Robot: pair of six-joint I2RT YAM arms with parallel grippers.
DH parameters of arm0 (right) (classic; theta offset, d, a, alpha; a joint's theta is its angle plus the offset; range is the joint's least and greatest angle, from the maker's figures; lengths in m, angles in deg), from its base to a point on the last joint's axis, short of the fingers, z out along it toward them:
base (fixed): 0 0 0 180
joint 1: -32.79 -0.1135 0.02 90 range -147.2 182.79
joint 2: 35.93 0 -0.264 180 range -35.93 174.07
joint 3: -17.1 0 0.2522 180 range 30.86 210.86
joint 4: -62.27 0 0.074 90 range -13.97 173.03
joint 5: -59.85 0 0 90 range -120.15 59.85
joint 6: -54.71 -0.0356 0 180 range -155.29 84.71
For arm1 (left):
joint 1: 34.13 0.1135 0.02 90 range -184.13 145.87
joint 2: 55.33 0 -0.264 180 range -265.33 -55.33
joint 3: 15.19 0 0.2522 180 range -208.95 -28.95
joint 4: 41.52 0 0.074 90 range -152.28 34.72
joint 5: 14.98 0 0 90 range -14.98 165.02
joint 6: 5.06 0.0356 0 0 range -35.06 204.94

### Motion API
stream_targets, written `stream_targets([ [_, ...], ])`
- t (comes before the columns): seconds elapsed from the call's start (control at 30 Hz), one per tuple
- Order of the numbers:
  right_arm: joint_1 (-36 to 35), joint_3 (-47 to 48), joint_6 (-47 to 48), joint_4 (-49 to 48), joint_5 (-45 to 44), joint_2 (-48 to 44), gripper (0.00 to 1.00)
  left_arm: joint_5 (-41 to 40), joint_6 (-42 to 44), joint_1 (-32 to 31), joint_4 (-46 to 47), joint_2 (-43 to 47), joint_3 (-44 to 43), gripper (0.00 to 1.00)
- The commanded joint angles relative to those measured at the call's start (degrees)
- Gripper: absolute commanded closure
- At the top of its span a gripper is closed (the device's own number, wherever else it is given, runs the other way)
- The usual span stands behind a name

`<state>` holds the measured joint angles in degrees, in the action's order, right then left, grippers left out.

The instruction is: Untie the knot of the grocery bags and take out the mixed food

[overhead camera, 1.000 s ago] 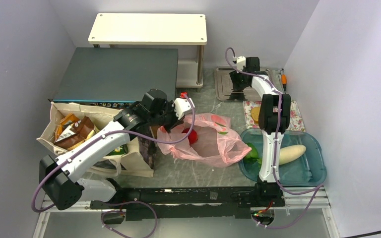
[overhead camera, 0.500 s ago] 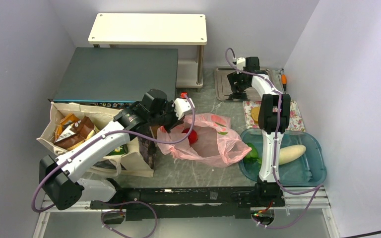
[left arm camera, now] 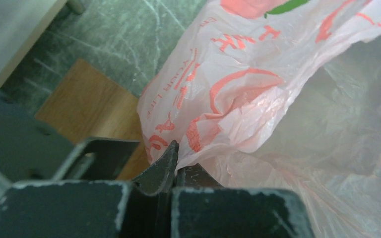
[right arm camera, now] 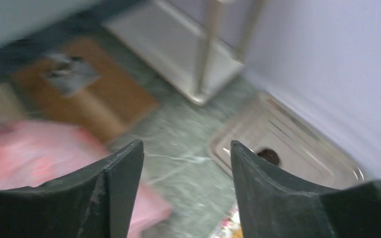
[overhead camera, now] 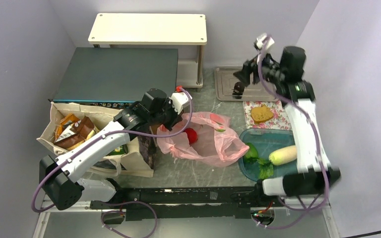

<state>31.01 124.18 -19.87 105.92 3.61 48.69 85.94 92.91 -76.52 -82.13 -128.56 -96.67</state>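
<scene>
The thin pink bag (overhead camera: 213, 141) lies slack in the middle of the table with its mouth gaping; no knot shows. A red round fruit (overhead camera: 192, 135) sits inside it. My left gripper (overhead camera: 170, 118) is shut on the bag's left rim; in the left wrist view its tips (left arm camera: 175, 159) pinch the pink plastic (left arm camera: 228, 94). The canvas tote (overhead camera: 129, 161) stands at the left with chip bags (overhead camera: 74, 130) and a green bottle (overhead camera: 120, 148) in it. My right gripper (overhead camera: 242, 74) hangs open and empty above the metal tray (overhead camera: 258, 91), as the right wrist view (right arm camera: 186, 154) also shows.
A blue tub (overhead camera: 307, 171) at the right holds leafy greens (overhead camera: 256, 159) and a white radish (overhead camera: 283, 154). A bread slice (overhead camera: 261, 114) lies on a floral mat. A small dark thing (overhead camera: 238, 88) sits on the metal tray. A dark box (overhead camera: 119, 72) and a pale shelf (overhead camera: 149, 27) stand behind.
My right arm has swung up and to the right, its gripper rising from the metal tray, uncovering the small dark thing and the bread slice. The left gripper, still pinching the rim, has barely moved.
</scene>
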Motion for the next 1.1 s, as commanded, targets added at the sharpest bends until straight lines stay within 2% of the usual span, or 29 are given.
stream_targets([
  [0.0, -9.8, -10.5, 8.4, 10.3, 17.2, -15.4, 0.45, -6.6, -3.0, -0.6, 5.4, 3.8, 0.1, 1.0],
  [0.07, -18.1, -15.9, 12.1, 14.3, 15.9, -21.5, 0.59, -7.3, 0.5, -3.3, 8.0, 6.5, 3.7, 1.0],
  [0.13, -25.8, -23.5, 10.8, 13.7, 12.8, -26.1, 0.69, -6.6, 2.8, -6.1, 10.2, 9.1, 8.1, 1.0],
  [0.23, -34.3, -30.5, 7.6, 8.5, 8.0, -29.9, 0.8, -2.5, 0.1, -7.1, 8.0, 9.3, 9.8, 1.0],
  [0.33, -39.6, -36.5, 5.9, 1.6, 1.9, -30.3, 0.9, 0.2, -3.6, -7.2, 4.5, 6.8, 8.4, 1.0],
  [0.4, -41.0, -41.4, 5.7, -3.2, -3.2, -30.7, 0.95, 1.8, -4.8, -7.2, 4.4, 6.2, 8.2, 1.0],
  [0.53, -44.7, -54.0, 8.6, -17.9, -17.5, -33.2, 0.96, 4.3, -5.7, -7.2, 7.4, 7.2, 9.3, 1.0],
  [0.57, -45.3, -57.5, 9.5, -21.8, -22.0, -33.2, 0.95, 4.1, -5.9, -7.2, 7.4, 7.2, 9.5, 1.0],
  [0.63, -45.8, -60.7, 11.1, -28.5, -25.1, -31.5, 0.92, 3.8, -5.4, -7.2, 7.2, 7.2, 9.9, 1.0],
  [0.73, -45.8, -62.7, 10.5, -36.6, -26.6, -25.9, 0.86, 6.6, -2.8, -7.2, 8.1, 8.6, 11.7, 1.0],
  [0.8, -45.8, -62.7, 9.3, -39.8, -27.1, -22.9, 0.78, 7.9, -0.7, -7.3, 8.0, 9.1, 12.2, 1.0],
  [0.9, -45.8, -62.3, 7.6, -42.9, -27.4, -20.3, 0.59, 7.7, 1.1, -7.2, 6.5, 8.8, 12.2, 1.0],
  [0.97, -45.8, -62.3, 7.1, -43.8, -26.6, -19.3, 0.4, 7.6, 1.7, -7.3, 6.3, 8.6, 12.3, 1.0],
  [1.07, -45.8, -63.3, 8.4, -45.8, -23.1, -18.5, 0.26, 8.0, 2.6, -7.2, 6.3, 8.1, 12.2, 1.0],
])
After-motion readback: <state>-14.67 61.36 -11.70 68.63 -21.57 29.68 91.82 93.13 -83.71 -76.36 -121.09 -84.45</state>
